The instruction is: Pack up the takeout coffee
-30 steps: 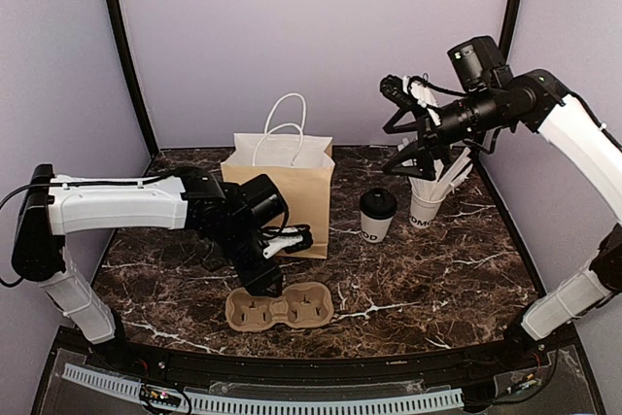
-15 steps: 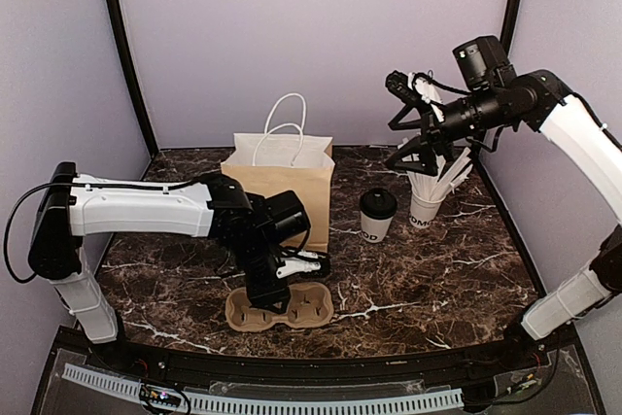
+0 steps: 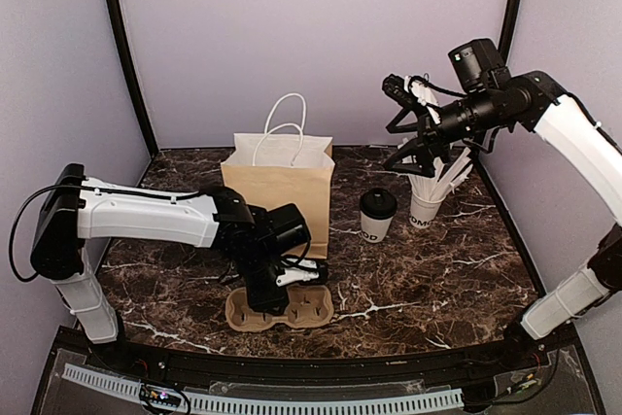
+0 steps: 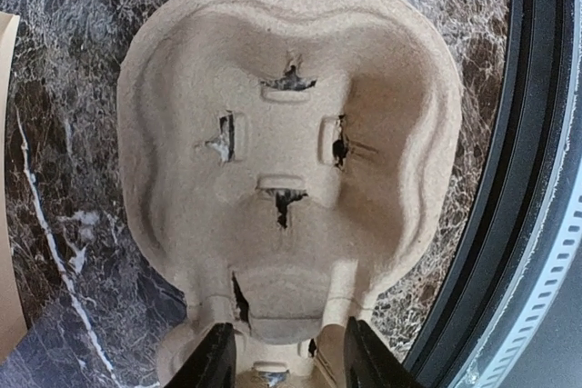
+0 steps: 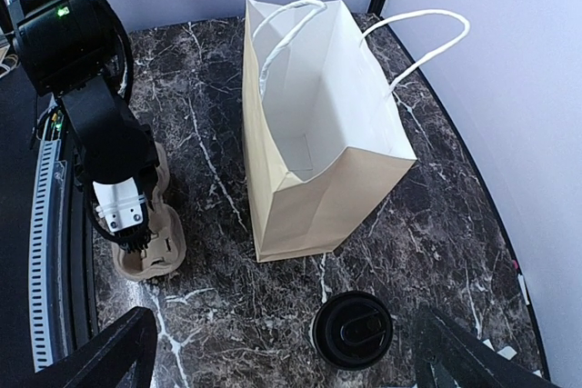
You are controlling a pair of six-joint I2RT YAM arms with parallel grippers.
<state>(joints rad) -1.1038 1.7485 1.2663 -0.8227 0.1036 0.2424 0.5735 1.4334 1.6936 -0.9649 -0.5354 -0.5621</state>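
The takeout coffee point(image 3: 377, 213), a white cup with a black lid point(image 5: 353, 329), stands on the marble right of the brown paper bag point(image 3: 282, 182). My right gripper point(image 3: 394, 148) hangs high above it, open and empty; in its wrist view its fingers frame the cup from above point(image 5: 282, 361). My left gripper point(image 3: 277, 289) is down on the cardboard cup carrier point(image 3: 301, 310) near the front edge. Its jaws point(image 4: 289, 361) stand partly open on either side of the carrier's point(image 4: 291, 134) middle ridge. I cannot see whether they touch it.
The bag point(image 5: 318, 134) stands upright and open with white handles, nothing visible inside. A white cup of wrapped straws point(image 3: 426, 203) stands right of the coffee. The table's black front rim point(image 4: 509, 179) runs close beside the carrier.
My left arm has moved down a little over the carrier, its jaws narrowing. The right arm has barely moved.
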